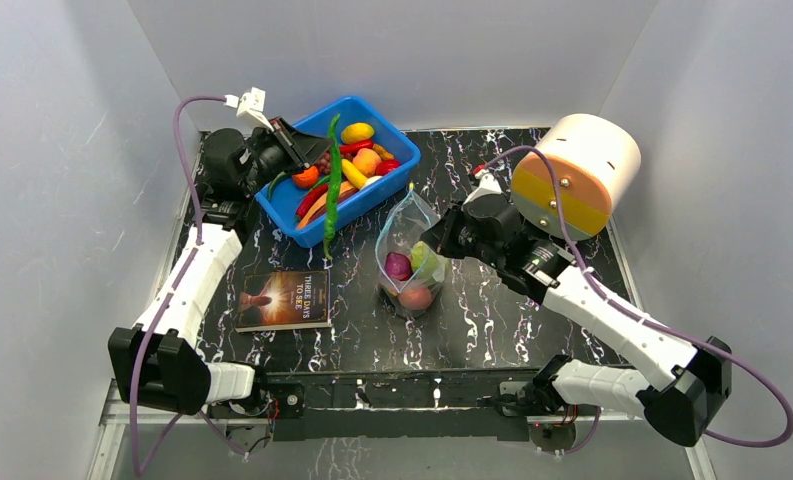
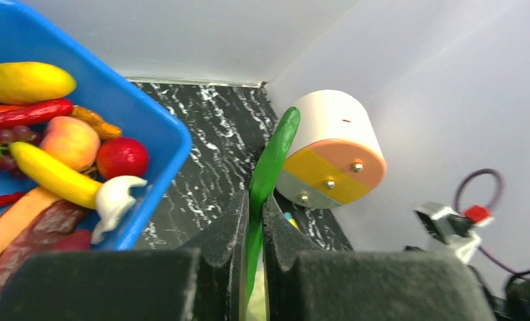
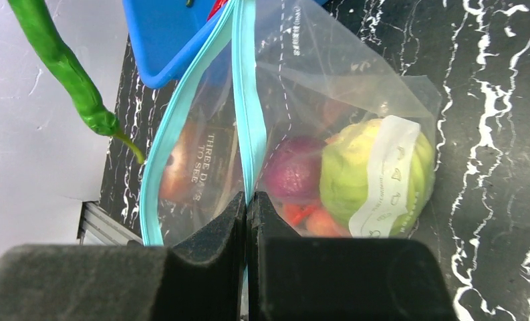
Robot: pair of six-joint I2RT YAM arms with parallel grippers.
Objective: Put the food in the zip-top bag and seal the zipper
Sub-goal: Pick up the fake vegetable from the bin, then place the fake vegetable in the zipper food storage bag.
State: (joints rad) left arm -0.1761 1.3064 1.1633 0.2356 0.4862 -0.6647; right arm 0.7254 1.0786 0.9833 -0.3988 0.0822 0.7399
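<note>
My left gripper is shut on a long green chili pepper and holds it above the near edge of the blue bin. In the left wrist view the pepper runs between the closed fingers. My right gripper is shut on the blue-green zipper strip of the clear zip-top bag, holding its mouth open. In the bag lie a purple onion, a green cabbage and a peach. The pepper's tip hangs left of the bag's mouth.
The bin holds several more toys, among them a banana and a peach. A book lies at the front left. A white cylinder with orange and yellow bands stands at the back right. White walls enclose the table.
</note>
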